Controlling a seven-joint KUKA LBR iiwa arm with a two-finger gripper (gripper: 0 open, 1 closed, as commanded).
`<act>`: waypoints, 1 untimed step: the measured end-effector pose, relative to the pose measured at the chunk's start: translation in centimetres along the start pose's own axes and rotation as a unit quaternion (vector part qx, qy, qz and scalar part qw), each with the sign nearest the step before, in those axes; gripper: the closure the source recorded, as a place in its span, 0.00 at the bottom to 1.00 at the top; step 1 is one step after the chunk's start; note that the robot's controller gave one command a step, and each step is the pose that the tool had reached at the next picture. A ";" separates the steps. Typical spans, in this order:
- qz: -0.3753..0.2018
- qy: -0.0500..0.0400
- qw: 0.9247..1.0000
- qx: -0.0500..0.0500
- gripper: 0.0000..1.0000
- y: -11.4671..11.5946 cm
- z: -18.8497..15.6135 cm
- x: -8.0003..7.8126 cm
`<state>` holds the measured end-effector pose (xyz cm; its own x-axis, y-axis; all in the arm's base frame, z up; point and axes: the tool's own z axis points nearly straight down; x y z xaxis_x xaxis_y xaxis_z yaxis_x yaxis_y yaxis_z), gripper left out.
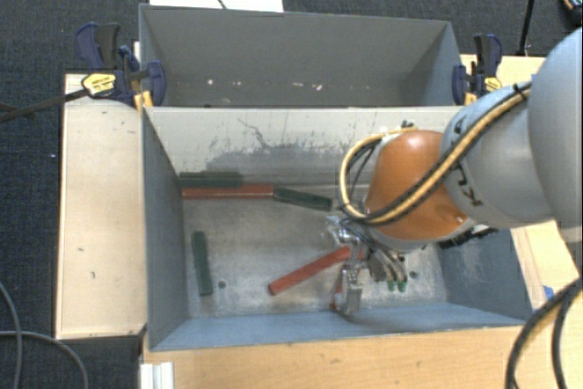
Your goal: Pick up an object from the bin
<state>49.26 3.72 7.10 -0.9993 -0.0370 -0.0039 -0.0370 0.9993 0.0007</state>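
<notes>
My gripper (349, 291) hangs low over the front middle of the bin, just under the orange cover. A red-orange stick (305, 272) lies slantwise on the floor, and its right end reaches up to the gripper's left side. Whether the two touch I cannot tell. Small green bits (397, 285) lie just right of the gripper, partly hidden by the wrist.
A dark green stick (200, 262) lies lengthwise near the left wall. Along the back of the floor lie a long red stick (228, 191) and a dark green stick (305, 198). The arm and its cables cover the bin's right part.
</notes>
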 end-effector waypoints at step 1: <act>0.000 0.001 1.000 0.000 1.00 0.0 -0.2 0.0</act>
<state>49.21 3.72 7.26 -0.9993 -0.0379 -0.0021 -0.0379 0.9993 0.0007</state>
